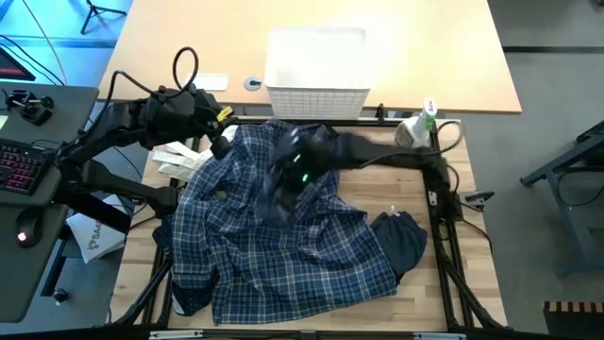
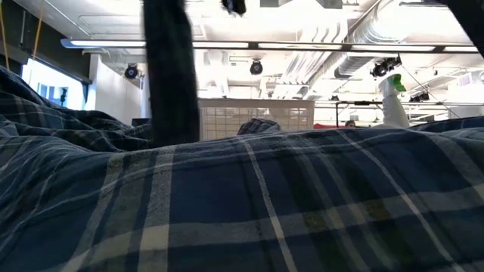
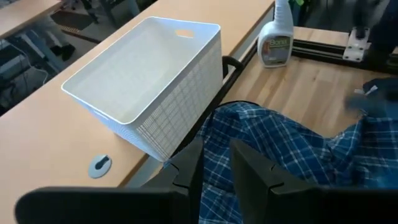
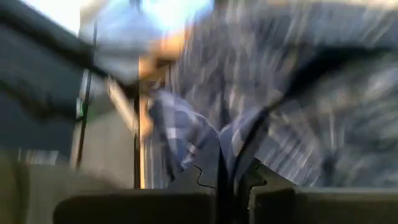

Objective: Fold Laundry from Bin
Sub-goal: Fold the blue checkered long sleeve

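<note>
— Where is the laundry lying?

— The blue-and-white plaid shirt [image 1: 283, 236] is lying spread and rumpled over most of the tabletop [image 1: 453, 312]. A dark navy piece [image 1: 401, 241] is sitting just beside it on the right. The white bin [image 1: 316, 71] is standing past the far edge of the shirt, and it is looking empty from the left wrist view.

— What are the arms doing?

— The left gripper [image 3: 214, 168] is hovering over the far left corner of the shirt, close to the bin. Its jaws are part open, with no cloth between them. The right gripper [image 1: 293, 170] is reaching over the middle of the shirt. Its jaws are pressed together, and plaid cloth is bunching right at the tips, so I think it is pinching a fold of the shirt.

— Which way is the shirt running?

— It is lying mostly from the far left toward the near right. The left gripper is at the far end, so the rest of the shirt is trailing away from it toward the front. I think the grippers need to lift or pull that far edge to smooth it out.

— Anything you cannot see?

— Yes. The right gripper is blurry, and the low view is mostly blocked by cloth. I cannot find the collar or the sleeves in the rumples.
</note>
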